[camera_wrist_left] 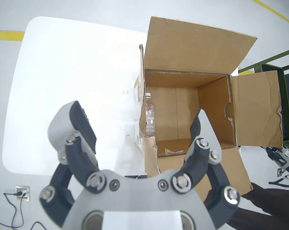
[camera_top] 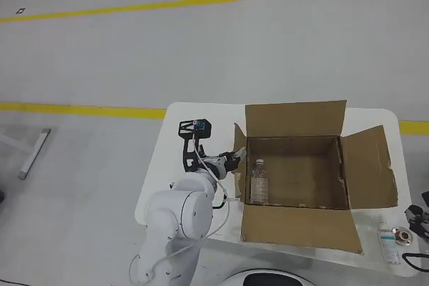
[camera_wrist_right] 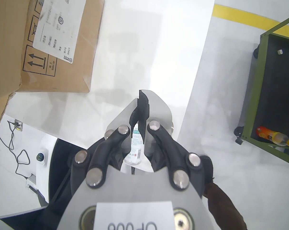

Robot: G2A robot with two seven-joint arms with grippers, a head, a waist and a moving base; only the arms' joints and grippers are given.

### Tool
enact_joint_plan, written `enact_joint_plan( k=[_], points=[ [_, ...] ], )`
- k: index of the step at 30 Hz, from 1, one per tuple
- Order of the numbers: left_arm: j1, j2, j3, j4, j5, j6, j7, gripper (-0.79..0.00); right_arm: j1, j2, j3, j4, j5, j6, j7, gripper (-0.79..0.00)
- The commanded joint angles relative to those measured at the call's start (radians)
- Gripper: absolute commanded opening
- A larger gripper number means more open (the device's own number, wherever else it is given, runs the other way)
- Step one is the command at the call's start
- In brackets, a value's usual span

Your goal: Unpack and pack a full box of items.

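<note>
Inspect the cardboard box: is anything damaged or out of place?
Yes. The box is worn: the side flap beside the bottle is torn ragged, and the opposite flap is creased, with a notch torn at its hinge.

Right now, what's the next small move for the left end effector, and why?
Probably lower the left end effector into the cardboard box over the clear bottle. It is open and empty, it hovers by the box wall the bottle sits against, and that bottle is the one item I see inside.
</note>
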Motion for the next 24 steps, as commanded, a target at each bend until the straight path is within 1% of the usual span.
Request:
enact_joint_plan(
  k=[1, 3, 4, 6, 8, 11, 15, 22, 23, 24],
  points=[
    [0.0, 0.0, 0.0, 0.0, 0.0, 0.0, 0.0, 0.0, 0.0, 0.0, 0.0, 0.0, 0.0, 0.0, 0.0, -0.785],
    [0.0, 0.0, 0.0, 0.0, 0.0, 0.0, 0.0, 0.0, 0.0, 0.0, -0.002, 0.001, -0.005, -0.001, -0.001, -0.785],
    [0.0, 0.0, 0.0, 0.0, 0.0, 0.0, 0.0, 0.0, -0.003, 0.001, -0.01, 0.001, -0.035, -0.005, -0.002, -0.785],
    [0.0, 0.0, 0.0, 0.0, 0.0, 0.0, 0.0, 0.0, -0.01, 0.001, -0.035, -0.003, -0.116, 0.019, 0.009, -0.785],
    [0.0, 0.0, 0.0, 0.0, 0.0, 0.0, 0.0, 0.0, -0.01, 0.001, -0.069, -0.001, -0.156, 0.044, 0.032, -0.785],
    [0.0, 0.0, 0.0, 0.0, 0.0, 0.0, 0.0, 0.0, 0.01, 0.002, -0.096, 0.02, -0.156, 0.063, 0.079, -0.785],
    [0.0, 0.0, 0.0, 0.0, 0.0, 0.0, 0.0, 0.0, 0.038, 0.007, -0.109, 0.042, -0.158, 0.06, 0.159, -0.785],
    [0.0, 0.0, 0.0, 0.0, 0.0, 0.0, 0.0, 0.0, 0.065, 0.012, -0.115, 0.037, -0.158, 0.071, 0.241, -0.785],
    [0.0, 0.0, 0.0, 0.0, 0.0, 0.0, 0.0, 0.0, 0.065, 0.013, -0.116, 0.036, -0.161, 0.069, 0.248, -0.739],
    [0.0, 0.0, 0.0, 0.0, 0.0, 0.0, 0.0, 0.0, 0.065, 0.014, -0.116, 0.034, -0.163, 0.067, 0.255, -0.711]
  ],
)
